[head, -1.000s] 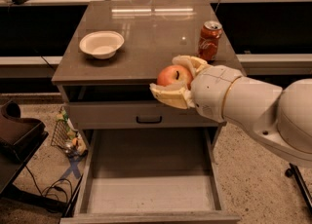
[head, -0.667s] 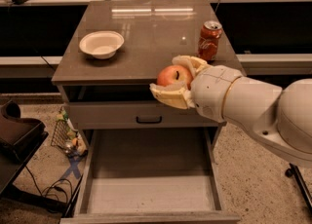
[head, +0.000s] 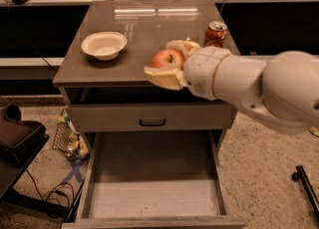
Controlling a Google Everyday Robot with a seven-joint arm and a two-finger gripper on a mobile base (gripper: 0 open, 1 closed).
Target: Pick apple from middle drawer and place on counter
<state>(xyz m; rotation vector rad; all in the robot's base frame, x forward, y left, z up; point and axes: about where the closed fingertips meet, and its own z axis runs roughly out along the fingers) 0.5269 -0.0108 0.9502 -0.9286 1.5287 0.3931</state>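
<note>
The apple (head: 167, 58), red-orange with a paler patch, sits between the cream fingers of my gripper (head: 169, 61), which is shut on it. The gripper holds it over the front edge of the counter (head: 149, 29), the glossy grey-brown cabinet top. The apple does not touch the counter. The middle drawer (head: 152, 183) is pulled out below, and its flat floor holds nothing. My white arm reaches in from the right.
A white bowl (head: 103, 45) stands on the counter's left part. An orange soda can (head: 215, 33) stands at the counter's right edge, just behind my gripper. A shut drawer front with a black handle (head: 152, 122) is above the open drawer. Clutter and cables lie on the floor at left.
The gripper with the apple has moved up and away from the camera, from in front of the cabinet's edge to over the counter's front part.
</note>
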